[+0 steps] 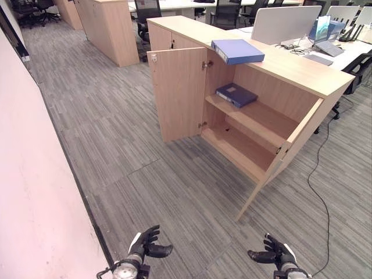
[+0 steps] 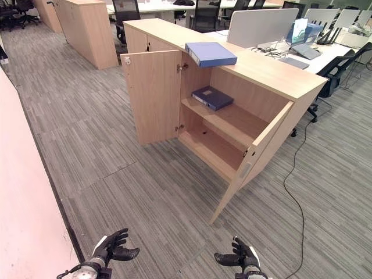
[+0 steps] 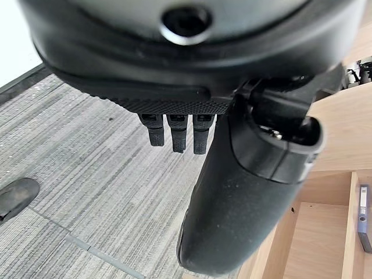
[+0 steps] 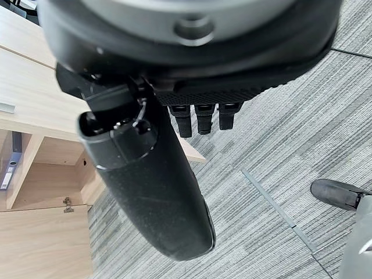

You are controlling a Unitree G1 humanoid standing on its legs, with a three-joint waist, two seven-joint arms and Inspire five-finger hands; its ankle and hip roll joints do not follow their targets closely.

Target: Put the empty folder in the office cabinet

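A dark blue folder point(image 1: 236, 95) lies flat on the upper shelf of the open cabinet point(image 1: 290, 67) (a lighter blue binder point(image 1: 237, 51) sits on top). Left hand point(image 1: 145, 244) and right hand point(image 1: 274, 253) hang low over the carpet — fingers relaxed, holding nothing.

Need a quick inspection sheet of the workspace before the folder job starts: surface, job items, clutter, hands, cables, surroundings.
Surface: grey carpet floor.
Job's things: blue folder lying on top of the cabinet; both doors open; dark folder on the upper shelf, lower shelf bare.
Clutter: nothing seen.
Hands: left hand and right hand low, open, holding nothing.
Cables: black cable on the floor right of the cabinet.
Surroundings: desks, monitor, office chairs behind.
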